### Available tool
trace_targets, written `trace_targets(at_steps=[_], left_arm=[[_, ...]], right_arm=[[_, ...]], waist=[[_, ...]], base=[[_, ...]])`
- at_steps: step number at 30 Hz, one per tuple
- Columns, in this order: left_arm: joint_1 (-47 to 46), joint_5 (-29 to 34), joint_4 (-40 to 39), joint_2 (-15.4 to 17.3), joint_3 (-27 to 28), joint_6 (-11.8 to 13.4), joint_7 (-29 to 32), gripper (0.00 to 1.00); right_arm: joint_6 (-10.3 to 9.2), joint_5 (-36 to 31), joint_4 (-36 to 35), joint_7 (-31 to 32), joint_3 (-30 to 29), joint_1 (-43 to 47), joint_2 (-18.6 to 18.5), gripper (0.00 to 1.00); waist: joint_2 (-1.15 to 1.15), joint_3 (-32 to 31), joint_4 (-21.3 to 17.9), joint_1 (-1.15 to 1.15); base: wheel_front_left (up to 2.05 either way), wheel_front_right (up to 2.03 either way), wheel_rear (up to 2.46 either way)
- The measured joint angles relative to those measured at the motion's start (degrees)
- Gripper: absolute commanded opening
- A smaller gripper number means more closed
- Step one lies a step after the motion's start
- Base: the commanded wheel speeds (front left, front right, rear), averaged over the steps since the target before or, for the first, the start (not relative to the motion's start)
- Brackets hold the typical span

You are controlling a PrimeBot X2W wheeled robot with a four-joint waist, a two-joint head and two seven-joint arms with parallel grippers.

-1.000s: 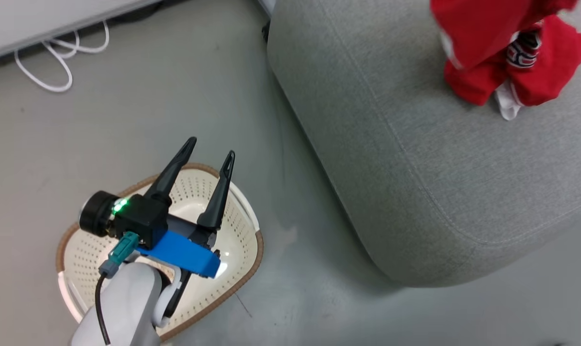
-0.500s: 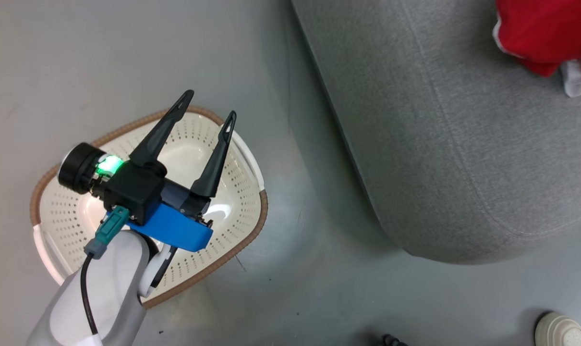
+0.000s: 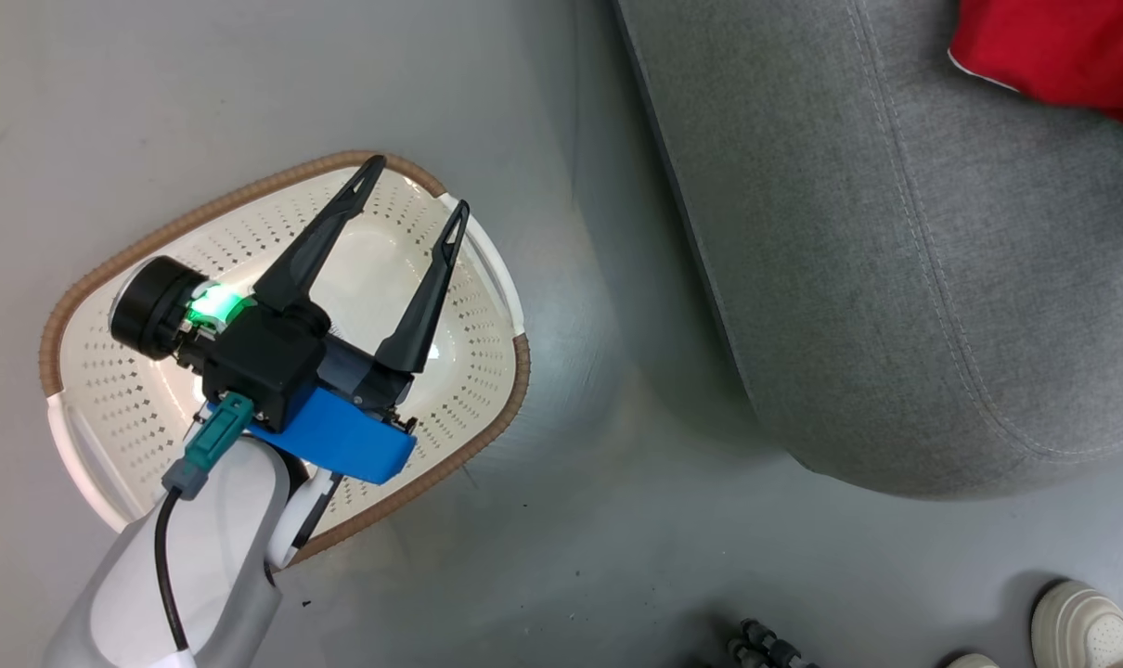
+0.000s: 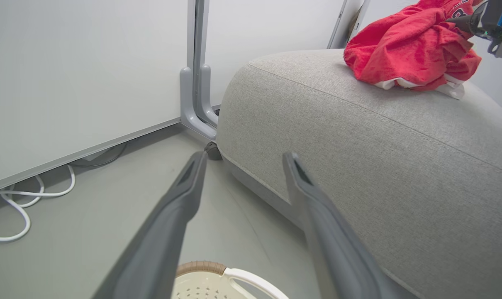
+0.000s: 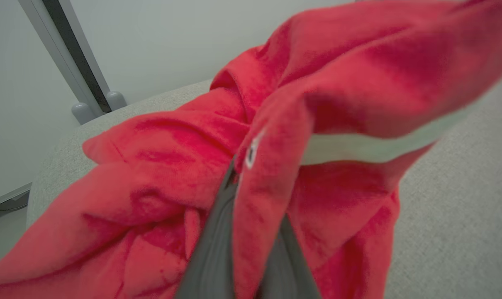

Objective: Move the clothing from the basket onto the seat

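Head view: your left tool (image 3: 418, 186) hangs over the basket (image 3: 107, 399), fingers pointing to about 1 o'clock, spread wide, holding nothing. The basket sits on the floor (image 3: 543, 557) at 9 o'clock in that view, brown rim up, apart from the seat (image 3: 896, 278). The seat takes the 2 o'clock side, its rounded corner nearest the basket. The clothing (image 3: 1053, 46) lies on the seat, up at 1 o'clock, cut off by the edge of the view. Left wrist view: the clothing is a bunched red heap with a white edge, resting on the seat top at 1 o'clock. Right wrist view: your right tool (image 5: 251, 232) is closed on a fold of the clothing, red fabric with a pale stripe pinched between the two fingers and draped over them, grey seat beneath. A pale shoe (image 3: 1081, 622) stands on the floor at 5 o'clock in the head view. A white cable (image 4: 23, 207) loops on the floor at 8 o'clock in the left wrist view.
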Motion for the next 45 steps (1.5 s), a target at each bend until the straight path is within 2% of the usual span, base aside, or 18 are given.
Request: trace_targets(at_steps=[12,13,15,30,37,45], left_arm=[[-0.4,-0.4,0.8,-0.5,-0.4,0.3,-0.7,1.0],[-0.4,-0.5,0.9,-0.5,-0.4,0.4,-0.8,1.0],[-0.5,-0.6,1.2,-0.5,-0.4,0.4,-0.9,1.0],[-0.9,-1.2,2.8,-0.9,-0.7,0.5,-1.8,1.0],[-0.9,-1.6,4.0,-1.5,-0.7,0.5,-2.2,1.0],[2.0,-3.1,6.2,-4.1,0.7,0.9,-2.5,1.0]], right_arm=[[-0.01,-0.2,5.0,-2.7,2.0,-2.0,-1.1,0.0],[-0.01,-0.2,5.3,-2.8,2.0,-2.1,-1.2,0.47],[-0.01,-0.2,5.7,-3.0,2.2,-2.3,-1.4,1.0],[0.0,0.4,8.9,-4.3,2.7,-2.6,-2.2,1.0],[0.0,0.4,8.9,-5.4,4.1,-2.5,-1.3,1.0],[0.0,0.9,6.6,-4.9,7.9,2.4,-1.5,1.0]], waist=[[0.0,-0.5,1.1,0.0],[0.0,-0.6,1.2,0.0],[0.0,-0.8,1.3,0.0],[0.0,-2.2,1.2,-0.01],[0.0,-3.8,1.2,-0.01],[0.0,-9.8,2.0,-0.01]], base=[[0.0,0.0,0.0],[0.0,0.0,0.0],[0.0,0.0,0.0],[0.0,0.0,0.0],[0.0,0.0,0.0],[0.0,0.0,0.0]])
